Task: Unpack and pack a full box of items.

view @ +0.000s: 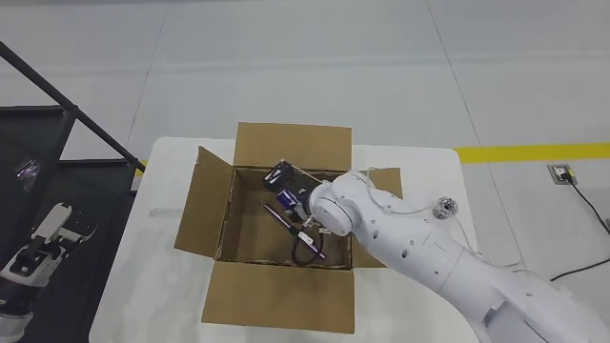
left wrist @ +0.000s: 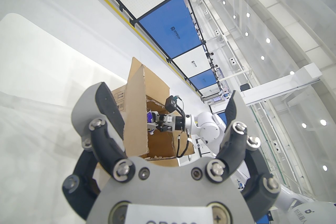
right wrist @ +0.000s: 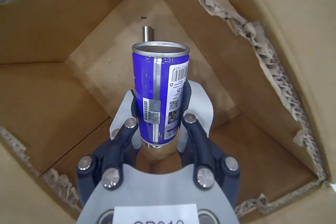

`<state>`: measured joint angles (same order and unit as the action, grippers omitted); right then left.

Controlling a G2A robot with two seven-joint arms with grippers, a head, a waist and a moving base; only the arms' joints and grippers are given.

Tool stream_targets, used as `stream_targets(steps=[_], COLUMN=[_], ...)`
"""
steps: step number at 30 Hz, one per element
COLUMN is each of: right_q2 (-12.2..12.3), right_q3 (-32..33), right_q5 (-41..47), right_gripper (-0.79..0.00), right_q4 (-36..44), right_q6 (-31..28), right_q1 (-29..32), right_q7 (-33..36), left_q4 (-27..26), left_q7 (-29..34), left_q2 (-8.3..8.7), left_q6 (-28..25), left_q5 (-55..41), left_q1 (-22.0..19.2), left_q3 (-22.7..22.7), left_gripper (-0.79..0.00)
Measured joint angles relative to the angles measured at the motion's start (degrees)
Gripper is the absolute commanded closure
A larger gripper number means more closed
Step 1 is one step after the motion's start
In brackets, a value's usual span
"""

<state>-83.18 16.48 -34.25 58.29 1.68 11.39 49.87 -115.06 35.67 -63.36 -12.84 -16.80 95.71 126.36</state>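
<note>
An open cardboard box [view: 250, 295] stands on the white table [view: 410, 167]. My right gripper [right wrist: 160, 99] is inside the box, shut on a blue can [right wrist: 157, 88] held above the box floor. From above, the can [view: 289, 198] is near the box's far wall. A small metal cylinder [right wrist: 147, 33] lies on the floor past the can. A dark pen-like item [view: 310, 245] lies in the box beside the arm. My left gripper [left wrist: 170, 109] is open and holds nothing, off the table's left side, facing the box [left wrist: 136, 114].
A small round silvery object [view: 444, 209] sits on the table right of the box. The box flaps [view: 199, 200] are folded outward, with torn inner edges [right wrist: 252, 30]. A black frame and mat [view: 57, 133] stand left of the table.
</note>
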Motion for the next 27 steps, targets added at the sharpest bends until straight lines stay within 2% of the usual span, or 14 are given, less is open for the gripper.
stream_targets(steps=[3,4,5,6,8,9,10,11,16,20,24,27], right_q2=[-2.9,-3.9,-4.6,-5.3,-6.6,-7.2,-7.8,-8.2,-10.0,-10.1,-8.4,-5.7], right_q3=[-1.2,-1.5,-1.6,-1.7,-1.6,-1.6,-1.5,-1.4,-1.2,-0.9,0.3,2.6], right_q5=[-0.2,-0.3,-0.3,-0.2,0.1,0.2,0.3,0.3,-0.9,-3.2,-6.8,-9.8], right_gripper=[0.0,-0.077,-0.259,-0.336,-0.437,-0.529,-0.674,-0.785,-0.785,-0.785,-0.785,-0.785], right_q4=[-4.9,-6.7,-8.0,-9.3,-12.2,-13.4,-14.8,-15.7,-18.4,-16.7,-10.9,-3.0], right_q6=[1.2,1.4,1.3,1.3,0.4,0.0,-0.5,-0.8,-3.9,-5.1,-4.2,-3.1], right_q1=[0.0,0.0,-0.1,-0.2,-0.4,-0.6,-0.7,-0.7,-1.1,-1.3,-0.5,1.1], right_q7=[-0.8,-1.2,-1.3,-1.5,-1.5,-1.7,-2.0,-2.2,-2.7,-2.8,-2.6,-1.2], left_q4=[0.0,0.0,0.0,0.0,0.0,0.0,0.0,0.0,0.0,0.0,0.0,0.0], left_q7=[0.0,0.0,0.0,0.0,0.0,0.0,0.0,0.0,0.0,0.0,0.0,0.0], left_q2=[0.0,0.0,0.0,0.0,0.0,0.0,0.0,0.0,0.0,0.0,0.0,0.0], left_q6=[0.0,0.0,0.0,0.0,0.0,0.0,0.0,0.0,0.0,0.0,0.0,0.0], left_q5=[0.0,0.0,0.0,0.0,0.0,0.0,0.0,0.0,0.0,0.0,0.0,0.0], left_q1=[0.0,0.0,0.0,0.0,0.0,0.0,0.0,0.0,0.0,0.0,0.0,0.0], left_q3=[0.0,0.0,0.0,0.0,0.0,0.0,0.0,0.0,0.0,0.0,0.0,0.0], left_gripper=[-0.785,-0.785,-0.785,-0.785,-0.785,-0.785,-0.785,-0.785,-0.785,-0.785,-0.785,-0.785])
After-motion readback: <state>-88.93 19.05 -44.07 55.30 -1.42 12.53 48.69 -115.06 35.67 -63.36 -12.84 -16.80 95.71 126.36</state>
